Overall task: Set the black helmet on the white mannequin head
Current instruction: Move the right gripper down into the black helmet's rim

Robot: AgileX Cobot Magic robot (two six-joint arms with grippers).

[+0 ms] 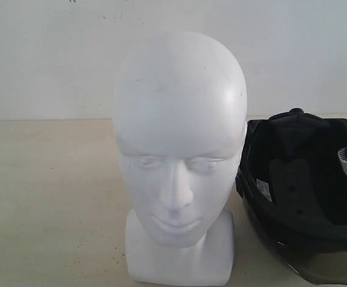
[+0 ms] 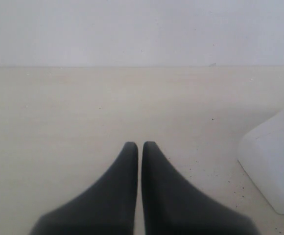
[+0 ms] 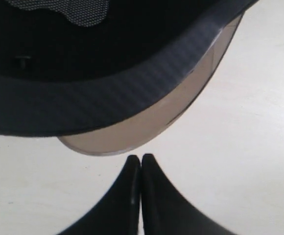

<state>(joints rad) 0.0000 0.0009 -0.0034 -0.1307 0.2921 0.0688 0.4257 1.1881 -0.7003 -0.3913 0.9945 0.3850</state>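
White glossy mannequin head stands upright, black helmet just beside it, padded lining showing. Empty, the left gripper and right gripper sit pressed together.

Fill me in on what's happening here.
Nothing is held yet. The white mannequin head stands bare on the table; the black helmet lies beside it, padded inside showing. The right gripper, shut and empty, sits just short of the helmet's visor; the left gripper, also shut, is near the head's base.
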